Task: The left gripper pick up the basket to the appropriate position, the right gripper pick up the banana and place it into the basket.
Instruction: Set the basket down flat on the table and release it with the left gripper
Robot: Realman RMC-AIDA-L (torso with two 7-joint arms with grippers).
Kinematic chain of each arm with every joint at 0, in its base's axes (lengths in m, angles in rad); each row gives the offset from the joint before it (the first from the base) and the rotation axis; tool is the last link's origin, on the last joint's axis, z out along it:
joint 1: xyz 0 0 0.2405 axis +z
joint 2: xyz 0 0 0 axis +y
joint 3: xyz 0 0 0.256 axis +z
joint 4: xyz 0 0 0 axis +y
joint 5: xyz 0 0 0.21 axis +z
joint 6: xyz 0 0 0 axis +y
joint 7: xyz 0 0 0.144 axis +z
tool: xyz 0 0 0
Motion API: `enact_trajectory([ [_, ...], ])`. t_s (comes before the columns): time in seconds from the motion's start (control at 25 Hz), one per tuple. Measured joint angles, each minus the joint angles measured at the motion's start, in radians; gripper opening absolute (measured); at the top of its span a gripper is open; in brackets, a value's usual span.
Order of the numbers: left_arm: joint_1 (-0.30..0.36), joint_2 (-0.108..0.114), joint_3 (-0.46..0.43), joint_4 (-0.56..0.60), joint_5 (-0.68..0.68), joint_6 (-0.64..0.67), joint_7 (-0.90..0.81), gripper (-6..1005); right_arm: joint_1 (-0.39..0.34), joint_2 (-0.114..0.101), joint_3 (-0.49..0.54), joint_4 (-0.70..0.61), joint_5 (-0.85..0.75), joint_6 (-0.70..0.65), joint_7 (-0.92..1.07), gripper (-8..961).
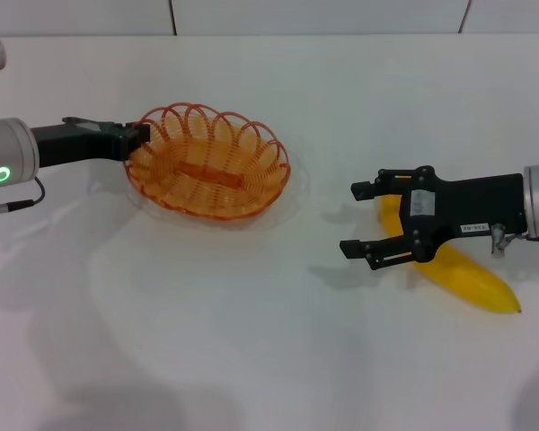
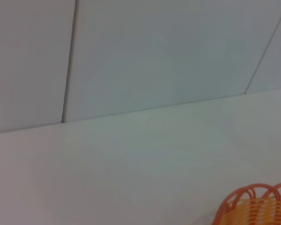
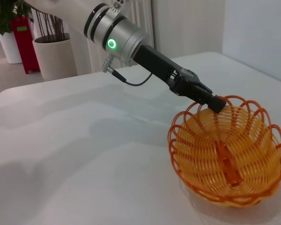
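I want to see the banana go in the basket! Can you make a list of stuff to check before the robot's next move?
1. Left hand gripping the basket rim: ok, it is shut on the far-left edge.
2. Basket empty inside: ok, only orange wire shows.
3. Basket lifted or resting on the table: cannot tell.
4. Right hand open for the grab: ok, its fingers are spread wide.
5. Right hand around the banana: not ok, the fingers point past it, and the banana lies under the hand's body.
6. Banana free to lift: ok, nothing else touches it on the table.
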Motion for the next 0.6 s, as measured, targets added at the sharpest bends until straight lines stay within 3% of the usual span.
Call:
enact_trajectory([
  [0.6, -0.009, -0.003, 0.000, -0.042, -0.005, -0.030, 0.029, 76, 0.005, 0.003, 0.000, 0.001, -0.011, 0.000, 0.000, 889],
])
